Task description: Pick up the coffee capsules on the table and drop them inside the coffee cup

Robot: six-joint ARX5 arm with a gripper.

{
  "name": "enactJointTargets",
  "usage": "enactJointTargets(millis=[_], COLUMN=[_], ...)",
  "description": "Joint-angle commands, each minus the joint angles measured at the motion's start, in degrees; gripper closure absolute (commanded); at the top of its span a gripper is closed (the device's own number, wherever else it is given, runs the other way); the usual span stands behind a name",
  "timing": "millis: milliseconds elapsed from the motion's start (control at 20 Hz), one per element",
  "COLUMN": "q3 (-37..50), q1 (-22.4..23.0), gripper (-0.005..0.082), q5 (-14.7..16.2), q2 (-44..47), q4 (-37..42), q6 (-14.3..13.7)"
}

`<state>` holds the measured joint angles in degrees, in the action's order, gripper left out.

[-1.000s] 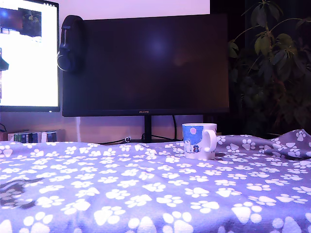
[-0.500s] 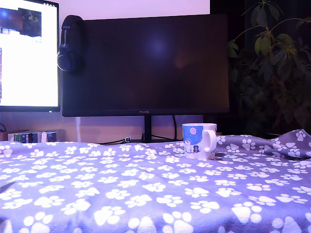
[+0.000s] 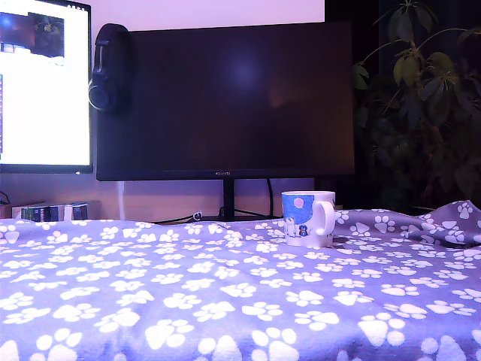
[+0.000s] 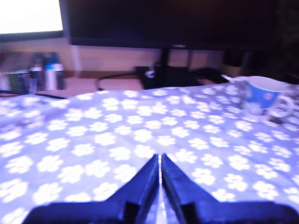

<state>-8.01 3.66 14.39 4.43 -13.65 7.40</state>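
Currently: gripper (image 4: 160, 158) visible only in wrist view, jaws pressed together tip to tip, only a thin slit between them, nothing held. Hovering over bare paw-print cloth, pointed toward the monitors.

Coffee cup (image 3: 308, 218) upright on the worktop (image 3: 188, 301), toward the exterior view's right, near the far edge of the cloth, just ahead of the monitor stand. Handle facing the exterior view's right; blue panel with pink circle facing camera. Also seen in wrist view (image 4: 264, 95), well apart from the jaws, somewhat blurred.

No coffee capsules visible in either view; cup interior not visible, so contents cannot be told.

Worktop cloth blue-purple with white paw prints, rumpled into a fold at the exterior view's far right.

Background: large dark monitor (image 3: 225, 98) behind the cup, headphones (image 3: 107, 71) hung on its upper corner at the exterior view's left. Second monitor (image 3: 41, 86) lit at the exterior view's left edge. Leafy plant (image 3: 421, 105) at the exterior view's right. Cables (image 4: 121, 80) and small bottles (image 4: 44, 70) on the desk strip behind the cloth, blurred in wrist view.
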Motion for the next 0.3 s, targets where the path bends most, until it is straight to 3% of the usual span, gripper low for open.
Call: enactJointTargets(millis=[0,250], q3=[1.2,1.2], q1=[-0.1,-0.1], gripper=[0.0793,0.0793], q5=[-1.0,-1.4], q2=[-1.8,-5.2], q4=[-1.2,-3.6], q6=[0.3,1.6])
